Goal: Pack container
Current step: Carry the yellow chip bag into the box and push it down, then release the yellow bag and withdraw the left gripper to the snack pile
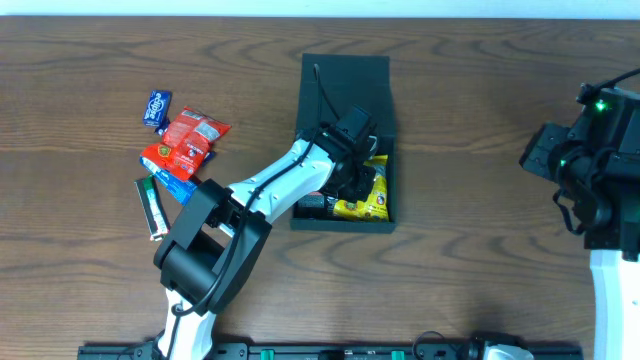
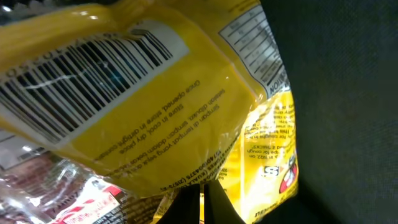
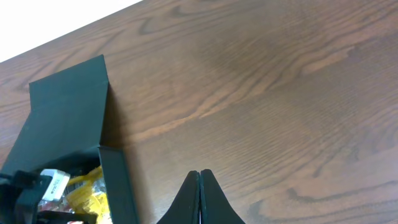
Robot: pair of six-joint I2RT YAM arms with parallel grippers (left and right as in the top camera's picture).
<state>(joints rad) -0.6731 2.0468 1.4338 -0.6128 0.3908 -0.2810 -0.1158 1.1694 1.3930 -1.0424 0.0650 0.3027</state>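
On the brown wooden table (image 1: 480,120), loose snack packets (image 1: 185,145) lie left of the container (image 1: 345,80), standing mid-table with its flap open, where the left gripper (image 2: 202,202) reaches inside, fingers pressed together against a yellow packet (image 2: 155,93), while the right gripper (image 3: 199,199), likewise closed and empty, hovers over the wood at the right.

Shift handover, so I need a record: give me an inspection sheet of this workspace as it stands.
Surface: wooden table.
Job's things: container, lid open, yellow packet and a reddish packet inside.
Clutter: red packets, blue packet and green bar loose, left of the container.
Grippers: left gripper shut, inside the container by the yellow packet; right gripper shut, over bare wood.
Cables: thin black cable over the lid, running to the left arm.
Surroundings: nothing seen.
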